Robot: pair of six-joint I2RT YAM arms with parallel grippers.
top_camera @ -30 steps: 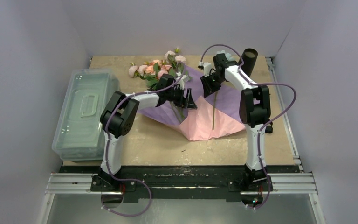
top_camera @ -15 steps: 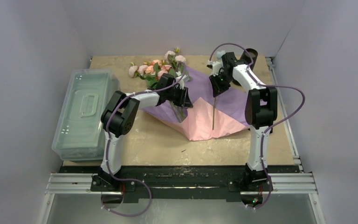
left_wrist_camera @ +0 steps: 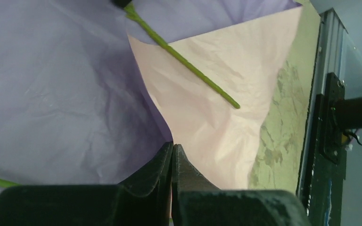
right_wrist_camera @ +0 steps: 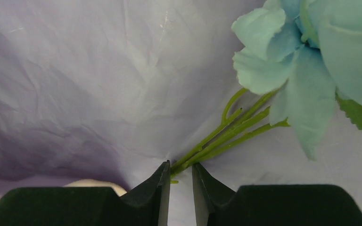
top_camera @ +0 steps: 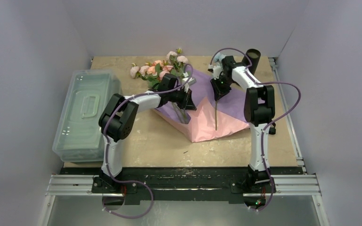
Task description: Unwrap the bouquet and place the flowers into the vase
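Lilac paper (right_wrist_camera: 75,84) lies behind blue flower stems (right_wrist_camera: 202,146) pinched in right claw (right_wrist_camera: 180,170).

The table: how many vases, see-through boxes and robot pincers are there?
Vases: 1, the black vase
See-through boxes: 1, the clear box
Robot pincers: 2, the left pincer and the right pincer
Total: 4
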